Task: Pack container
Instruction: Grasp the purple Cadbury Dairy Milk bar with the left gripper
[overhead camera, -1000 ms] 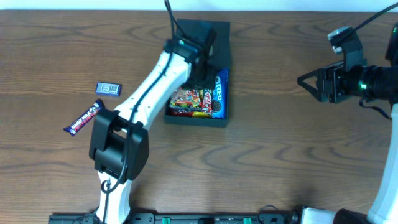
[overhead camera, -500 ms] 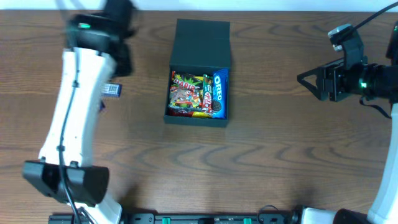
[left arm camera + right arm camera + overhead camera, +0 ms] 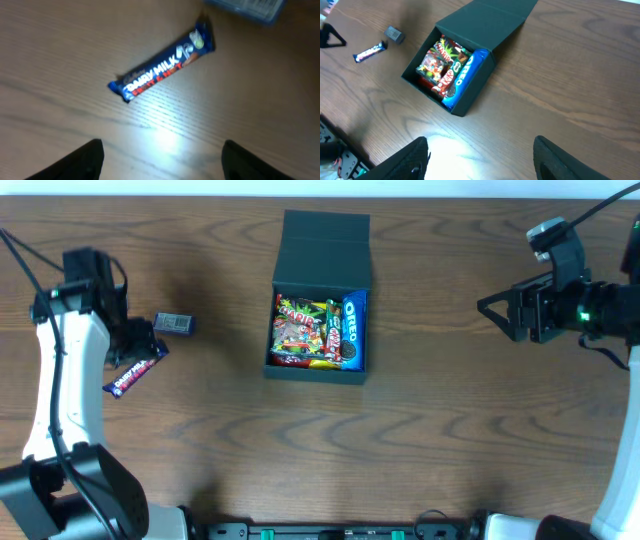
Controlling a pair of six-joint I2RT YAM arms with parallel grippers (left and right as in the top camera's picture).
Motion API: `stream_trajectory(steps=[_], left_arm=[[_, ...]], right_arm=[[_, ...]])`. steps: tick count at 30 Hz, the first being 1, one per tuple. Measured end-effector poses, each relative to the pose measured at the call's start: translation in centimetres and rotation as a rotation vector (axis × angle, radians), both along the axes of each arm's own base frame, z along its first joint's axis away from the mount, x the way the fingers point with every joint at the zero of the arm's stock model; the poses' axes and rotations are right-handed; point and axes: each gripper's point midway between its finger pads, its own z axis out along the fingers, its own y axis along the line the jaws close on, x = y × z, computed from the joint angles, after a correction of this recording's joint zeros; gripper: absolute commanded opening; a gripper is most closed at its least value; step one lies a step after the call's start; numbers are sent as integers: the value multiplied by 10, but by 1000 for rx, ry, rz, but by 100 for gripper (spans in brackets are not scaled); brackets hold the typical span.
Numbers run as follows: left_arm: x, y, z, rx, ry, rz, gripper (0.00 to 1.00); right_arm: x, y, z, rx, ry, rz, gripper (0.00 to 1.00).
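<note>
Looking down from overhead, we find the container (image 3: 314, 374) at mid-table toward the far edge, its lid (image 3: 326, 242) folded back flat. Inside lie an Oreo pack (image 3: 354, 330) along the right wall and bright red snack bags (image 3: 300, 335) beside it, so we judge the packing well under way. Two items remain out on the table (image 3: 450, 440), well to the left of the container: a bar (image 3: 135, 370) and a small dark packet (image 3: 174, 324) just beyond it. The left gripper (image 3: 128, 342) hangs over that pair; the right gripper (image 3: 497, 315) waits far off to the right.

Turning to the left wrist, we see the bar (image 3: 162, 62) lying slantwise on the wood, the packet (image 3: 245, 7) cut by the top edge. The left gripper (image 3: 160, 160) has its fingers (image 3: 87, 157) spread wide with nothing between them, above the bar and not touching it.

From the right wrist, the container (image 3: 470, 102) is in view at a distance, lid back. The right gripper (image 3: 480, 155) is also spread and empty. By our reckoning, the bar, the packet and closing the lid are what is left.
</note>
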Motion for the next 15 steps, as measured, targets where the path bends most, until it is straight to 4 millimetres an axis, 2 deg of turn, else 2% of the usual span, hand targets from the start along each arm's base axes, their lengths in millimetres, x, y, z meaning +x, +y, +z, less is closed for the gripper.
stream_trajectory(steps=[4,15], left_arm=[[-4,7,-25,-6,35,-166,88],[39,20,-38,100,-35,-496,94]], right_arm=[[0,0,0,0,0,0,69],[-2,-1,-2,-5,12,-3,72]])
